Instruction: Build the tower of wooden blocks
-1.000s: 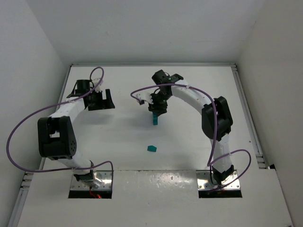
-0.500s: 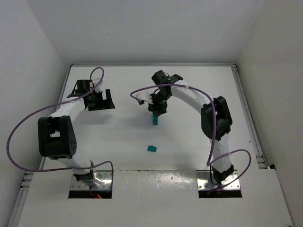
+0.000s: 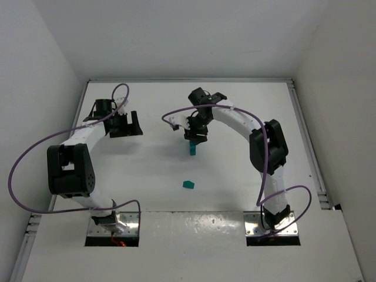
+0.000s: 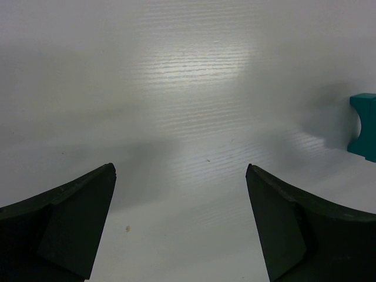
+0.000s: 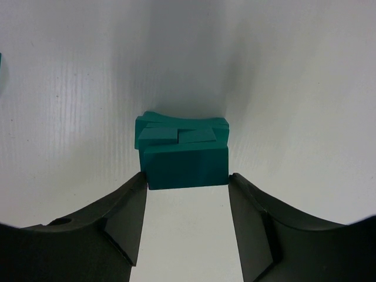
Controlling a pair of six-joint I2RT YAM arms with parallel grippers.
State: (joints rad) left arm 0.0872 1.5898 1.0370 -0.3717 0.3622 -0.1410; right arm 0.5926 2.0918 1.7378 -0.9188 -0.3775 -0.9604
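Teal tower (image 3: 192,148) upright mid-worktop (image 3: 147,164), top block (image 5: 187,167) set squarely over those beneath. Flanked by right claw (image 5: 187,179), close against both sides, probably to steady placement; gripped or freed, cannot tell. Spare block (image 3: 188,184) lying nearer the bases, likely next. Left claw (image 4: 181,176) wide, empty, well apart, out of knocking range.

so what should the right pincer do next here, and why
Probably open the right pincer fully before lifting straight up. The top teal-green wood block rests on the narrow teal-green block tower, and the fingers sit close against its sides, so any sideways drag could topple it.
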